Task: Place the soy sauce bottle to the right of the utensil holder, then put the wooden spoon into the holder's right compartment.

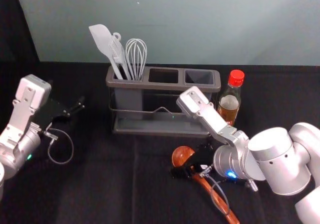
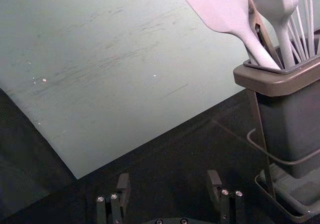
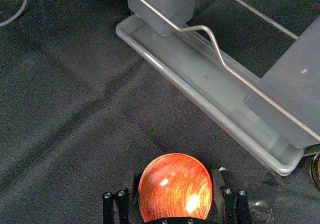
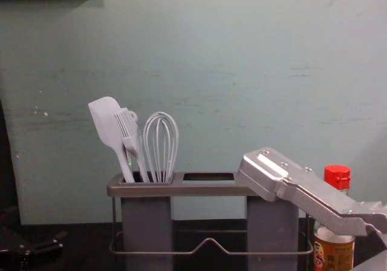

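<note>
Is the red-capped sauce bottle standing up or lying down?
Upright: the bottle stands beside the holder, and its red cap is on top.

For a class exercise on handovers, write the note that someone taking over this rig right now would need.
Left gripper: open, holding nothing, left of the utensil holder.
Right gripper: open, fingers astride the wooden spoon, in front of the holder.
Done: soy sauce bottle stands right of the holder.
Left: grip and lift the spoon, then put it in the holder's right compartment.
</note>
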